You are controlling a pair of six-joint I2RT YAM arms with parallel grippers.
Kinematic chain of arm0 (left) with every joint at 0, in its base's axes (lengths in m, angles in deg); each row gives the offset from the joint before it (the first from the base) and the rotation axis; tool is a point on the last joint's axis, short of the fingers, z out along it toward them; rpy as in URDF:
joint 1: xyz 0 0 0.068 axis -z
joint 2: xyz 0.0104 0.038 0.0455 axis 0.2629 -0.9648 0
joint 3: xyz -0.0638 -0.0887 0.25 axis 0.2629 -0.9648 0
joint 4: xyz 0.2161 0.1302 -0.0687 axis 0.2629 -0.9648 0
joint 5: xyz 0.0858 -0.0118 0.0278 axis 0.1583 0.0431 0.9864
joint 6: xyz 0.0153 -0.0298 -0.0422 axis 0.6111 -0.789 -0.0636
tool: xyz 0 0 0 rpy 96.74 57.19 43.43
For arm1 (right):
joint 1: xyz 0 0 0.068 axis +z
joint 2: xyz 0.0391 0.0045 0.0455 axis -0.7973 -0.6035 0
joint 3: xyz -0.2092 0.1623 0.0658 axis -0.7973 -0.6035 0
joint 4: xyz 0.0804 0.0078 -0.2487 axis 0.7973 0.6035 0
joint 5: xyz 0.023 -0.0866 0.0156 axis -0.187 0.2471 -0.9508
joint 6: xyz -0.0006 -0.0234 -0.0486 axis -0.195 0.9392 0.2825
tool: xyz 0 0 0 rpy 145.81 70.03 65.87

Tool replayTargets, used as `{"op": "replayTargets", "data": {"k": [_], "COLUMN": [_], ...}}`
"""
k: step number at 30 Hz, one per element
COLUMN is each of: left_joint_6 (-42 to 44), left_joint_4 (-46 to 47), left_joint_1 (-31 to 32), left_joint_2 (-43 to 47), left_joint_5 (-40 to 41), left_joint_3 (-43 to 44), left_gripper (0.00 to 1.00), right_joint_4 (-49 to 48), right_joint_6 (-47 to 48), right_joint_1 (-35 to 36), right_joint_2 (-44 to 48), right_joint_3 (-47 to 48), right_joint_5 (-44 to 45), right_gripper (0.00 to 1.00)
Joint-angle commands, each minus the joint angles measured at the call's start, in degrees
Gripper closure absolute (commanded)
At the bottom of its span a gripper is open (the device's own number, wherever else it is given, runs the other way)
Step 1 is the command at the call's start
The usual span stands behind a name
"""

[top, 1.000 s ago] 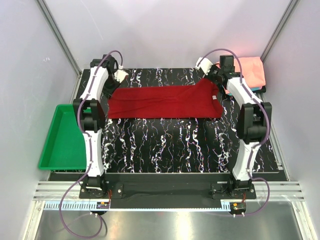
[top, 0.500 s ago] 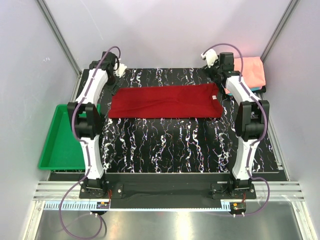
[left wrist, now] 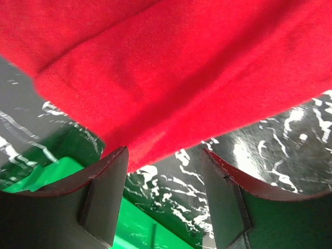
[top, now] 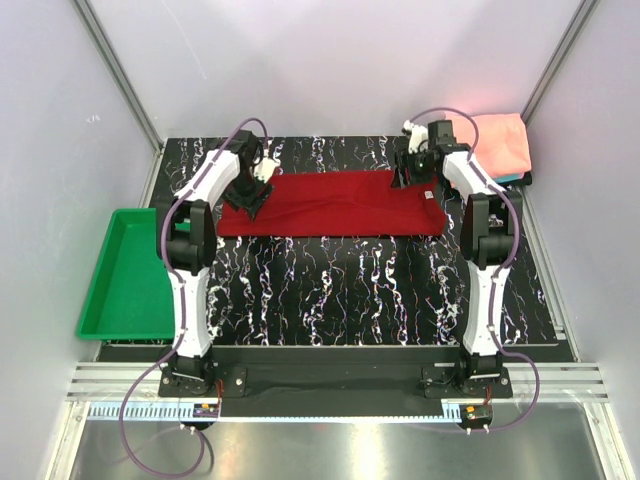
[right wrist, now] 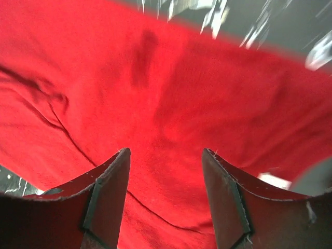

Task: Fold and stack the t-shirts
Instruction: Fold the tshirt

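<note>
Overhead, the dark red t-shirt [top: 330, 203] lies in a long flat band; only there shows the salmon-pink t-shirt [top: 500, 142]. Both jaws gape, empty.

There are three t-shirts: one dark red t-shirt [top: 330, 205], one salmon-pink t-shirt [top: 500, 142] and one teal t-shirt [top: 517, 178], of which only a thin edge shows. There is one green tray [top: 125, 275], one table [top: 340, 290], and two robot arms, the left arm [top: 190, 250] and the right arm [top: 488, 240].
</note>
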Motion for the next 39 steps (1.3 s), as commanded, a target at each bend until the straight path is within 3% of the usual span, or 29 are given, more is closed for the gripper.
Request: {"op": "replayTargets", "data": {"k": [1, 9, 13, 15, 24, 30, 35, 39], "left_joint_6": [0.6, 0.0, -0.7, -0.5, -1.4, -2.2, -1.0, 4.1], "left_joint_4": [0.0, -1.9, -3.0, -2.0, -1.9, -0.7, 0.7, 5.8], "left_joint_1": [-0.4, -0.4, -0.4, -0.1, 2.0, 6.7, 8.5, 8.3], "left_joint_2": [-1.3, -7.1, -7.9, -6.4, -2.9, 3.1, 10.9, 20.9], "left_joint_5": [-0.7, -1.9, -1.6, -0.6, 0.2, 0.8, 8.3, 15.3], "left_joint_3": [1.5, 4.8, 4.2, -0.7, -6.4, -12.8, -15.5, -26.2], "left_gripper": [0.38, 0.38, 0.39, 0.39, 0.4, 0.4, 0.35, 0.33], "right_joint_4": [2.7, 2.8, 3.7, 5.8, 7.9, 3.8, 3.4, 3.4], "right_joint_6": [-5.4, -5.1, -4.7, -5.3, -4.0, -4.1, -2.1, -1.4], "right_joint_1": [-0.1, 0.6, 0.6, 1.2, 2.8, 3.3, 3.9, 4.1], "right_joint_2": [-0.7, -5.3, -10.2, -14.7, -18.9, -16.6, -13.1, -9.3], "right_joint_3": [2.4, 5.6, 12.5, 20.0, 27.7, 24.1, 23.5, 20.6], "right_joint_5": [-2.9, 0.2, 1.9, 3.3, 5.0, 8.6, 10.4, 10.6], "right_gripper": [0.36, 0.36, 0.36, 0.32, 0.25, 0.24, 0.23, 0.22]}}
